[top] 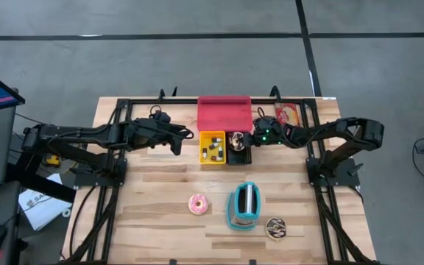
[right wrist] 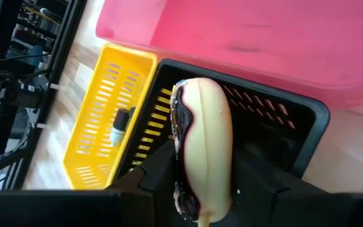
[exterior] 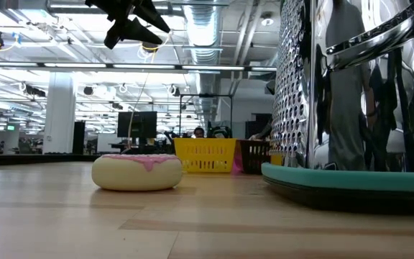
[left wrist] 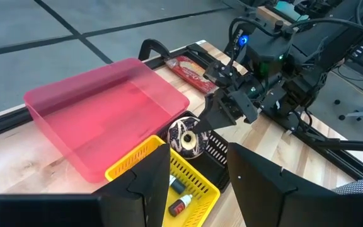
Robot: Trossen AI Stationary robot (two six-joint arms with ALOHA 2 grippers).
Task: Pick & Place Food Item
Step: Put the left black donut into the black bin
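The right gripper (right wrist: 200,189) is closed on a chocolate donut (right wrist: 201,148), which stands on its edge between the two fingers. The donut hangs just above the black basket (right wrist: 295,123). The black basket sits near the back edge of the bench (top: 160,221), about in the middle.

Just beside the black basket, touching it, is a yellow basket (top: 212,148). Small bottles (top: 213,149) lie in it. They have labels, but the writing is too small to read. Behind both baskets, right at the back edge, is a pink bin (top: 224,112). A flat food packet (top: 287,115) with red print lies near the back right corner. Its words cannot be read.

The left gripper (top: 181,140) hangs in the air over the back of the bench, beside the yellow basket. Its fingers are apart and hold nothing.

Near the front edge a pink donut (top: 198,204) lies flat. Beside it stands a metal grater (top: 244,205) on a teal tray. Another chocolate donut with white stripes (top: 276,227) lies closer to the front right corner.

No brand name can be read on any of these things.
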